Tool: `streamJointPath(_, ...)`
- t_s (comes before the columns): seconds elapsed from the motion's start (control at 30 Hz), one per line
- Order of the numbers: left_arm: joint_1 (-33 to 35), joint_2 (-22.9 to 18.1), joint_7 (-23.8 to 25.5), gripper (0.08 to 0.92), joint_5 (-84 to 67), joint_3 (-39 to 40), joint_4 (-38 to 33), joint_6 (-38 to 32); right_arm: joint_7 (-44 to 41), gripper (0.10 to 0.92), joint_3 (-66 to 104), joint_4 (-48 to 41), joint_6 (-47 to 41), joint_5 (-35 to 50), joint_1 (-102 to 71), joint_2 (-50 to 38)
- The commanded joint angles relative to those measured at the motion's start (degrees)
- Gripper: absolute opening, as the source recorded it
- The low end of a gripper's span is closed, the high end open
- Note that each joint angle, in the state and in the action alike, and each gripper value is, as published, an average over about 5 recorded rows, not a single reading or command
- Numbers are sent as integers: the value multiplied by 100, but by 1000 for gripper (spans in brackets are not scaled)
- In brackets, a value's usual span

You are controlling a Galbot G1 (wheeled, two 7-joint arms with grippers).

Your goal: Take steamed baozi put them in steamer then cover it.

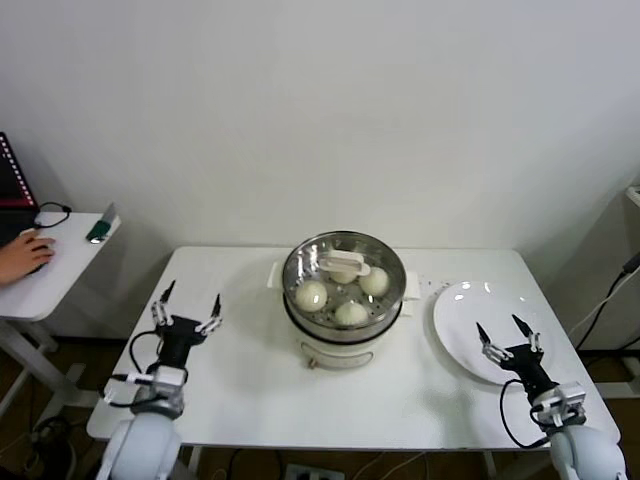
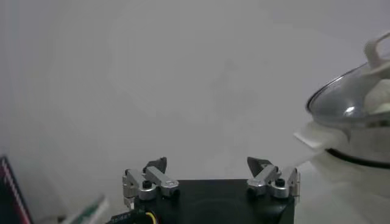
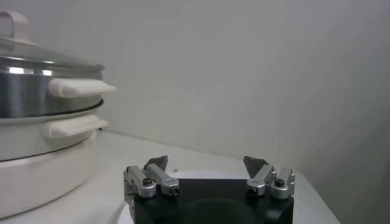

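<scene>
**A:** What is seen first, from biggest to smallest?

**B:** A white table (image 1: 250, 380) is seen, set against a plain wall. Near its middle the steamer (image 1: 343, 330) is placed, a shiny metal basket on a white pot base with side handles.

**A:** Is the steamer shut?

**B:** Yes. The cover (image 1: 300, 262) is laid on top of it, a clear glass lid with a metal rim. Its cream-white handle (image 1: 343, 263) is seen in the middle.

**A:** Where are the buns kept?

**B:** The steamed baozi (image 1: 311, 295) are seen inside the steamer, under the glass. Three are seen clearly. A fourth is partly hidden under the handle.

**A:** What else is set on the table?

**B:** A flat white plate (image 1: 462, 305) is placed near the steamer, on the robot's right.

**A:** Where are the grippers held?

**B:** The left gripper (image 1: 186, 308) is held high over the table's left part, well apart from the steamer. Its fingers are spread wide and nothing is held between them. The right gripper (image 1: 508, 336) is held above the near side of the plate. Its fingers are spread wide too, and nothing is gripped.

**A:** Is anything seen off to the side?

**B:** A small side desk (image 1: 45, 280) is seen at the far left, and a person's hand (image 1: 22, 255) is rested on it.
</scene>
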Motion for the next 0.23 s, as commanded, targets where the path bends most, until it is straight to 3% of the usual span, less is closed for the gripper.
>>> streamJointPath(0.03,598,-355,-118,823,-1193,-645,635,-1273,5,823,42,194,80,171,-145,18)
streamJointPath(0.23,618,-363,-85,823,-1129,-610,645,-1252,1,823,59,208,86,215,-148,-1)
